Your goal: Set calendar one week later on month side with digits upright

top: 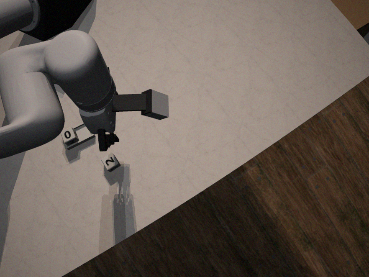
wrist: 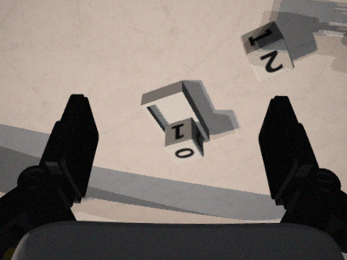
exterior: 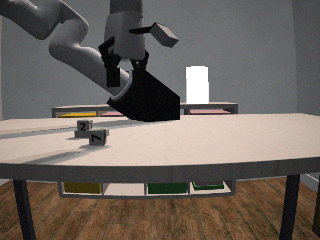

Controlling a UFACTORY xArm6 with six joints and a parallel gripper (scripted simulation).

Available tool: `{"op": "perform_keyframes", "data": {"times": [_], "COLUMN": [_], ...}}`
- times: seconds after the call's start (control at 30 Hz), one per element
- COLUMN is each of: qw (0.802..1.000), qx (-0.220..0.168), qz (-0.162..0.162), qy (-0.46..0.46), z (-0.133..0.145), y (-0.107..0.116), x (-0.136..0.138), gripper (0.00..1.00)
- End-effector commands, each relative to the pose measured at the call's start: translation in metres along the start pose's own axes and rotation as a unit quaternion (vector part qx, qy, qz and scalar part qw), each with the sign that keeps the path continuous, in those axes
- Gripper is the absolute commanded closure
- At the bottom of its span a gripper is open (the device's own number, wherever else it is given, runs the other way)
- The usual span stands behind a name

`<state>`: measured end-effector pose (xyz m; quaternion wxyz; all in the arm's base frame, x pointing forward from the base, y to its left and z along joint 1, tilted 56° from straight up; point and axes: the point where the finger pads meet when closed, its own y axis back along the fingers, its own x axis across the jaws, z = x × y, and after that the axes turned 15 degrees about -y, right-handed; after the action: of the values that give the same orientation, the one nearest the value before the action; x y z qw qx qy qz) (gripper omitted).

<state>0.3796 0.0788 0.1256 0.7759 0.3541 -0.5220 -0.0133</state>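
Observation:
A small grey tray (top: 88, 139) (exterior: 78, 134) (wrist: 163, 91) lies flat on the table. One white cube (top: 70, 135) (exterior: 84, 125) (wrist: 183, 141) stands in one end of the tray, with 0 on top and 2 and 1 on its sides. The tray's other place is empty. A second cube (top: 110, 161) (exterior: 97, 138) (wrist: 268, 51) lies loose on the table beside the tray, slightly skewed, with 2 on top and a tilted 7 on one side. My gripper (top: 107, 141) (exterior: 125, 73) (wrist: 178, 115) is open and empty. It hangs high above the tray, pointing down.
The arm's black base (exterior: 147, 100) stands on the table behind the tray. The table's front edge (top: 178, 205) runs diagonally near the loose cube. A low shelf with coloured bins (exterior: 166, 187) stands behind the table.

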Motion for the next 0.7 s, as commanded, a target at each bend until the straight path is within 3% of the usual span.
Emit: {"op": "perform_keyframes", "data": {"times": [0.0,0.33,0.67], "qw": [1.000,1.000,1.000], "qx": [0.001,0.001,0.001], "qz": [0.000,0.000,0.000], "qy": [0.000,0.000,0.000], "z": [-0.001,-0.001,-0.001], "y": [-0.017,-0.045,-0.047], "x": [0.000,0.001,0.001], "gripper": [0.00,0.00,0.00]}}
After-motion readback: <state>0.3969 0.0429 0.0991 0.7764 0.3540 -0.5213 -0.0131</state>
